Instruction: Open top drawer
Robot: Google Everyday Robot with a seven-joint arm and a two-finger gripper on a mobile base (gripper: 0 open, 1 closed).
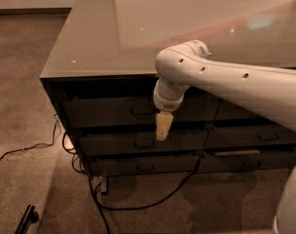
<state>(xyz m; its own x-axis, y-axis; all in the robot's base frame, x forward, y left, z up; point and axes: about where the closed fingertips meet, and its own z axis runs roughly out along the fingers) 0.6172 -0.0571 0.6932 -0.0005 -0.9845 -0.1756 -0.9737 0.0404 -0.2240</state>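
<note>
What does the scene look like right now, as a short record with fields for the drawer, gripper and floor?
top drawer: looks shut, no gap showing
handle: at the front's centre, apparently not gripped
gripper: pointing down, just right of the handle, in front of the drawer
floor: carpet, black cables trailing from under the cabinet

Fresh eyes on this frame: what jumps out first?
The big white arm reaches in from the right across the dark cabinet, its tan gripper pointing down in front of the top drawer, just right of its handle. The drawer looks shut. Black cables trail over the carpet below.
</note>
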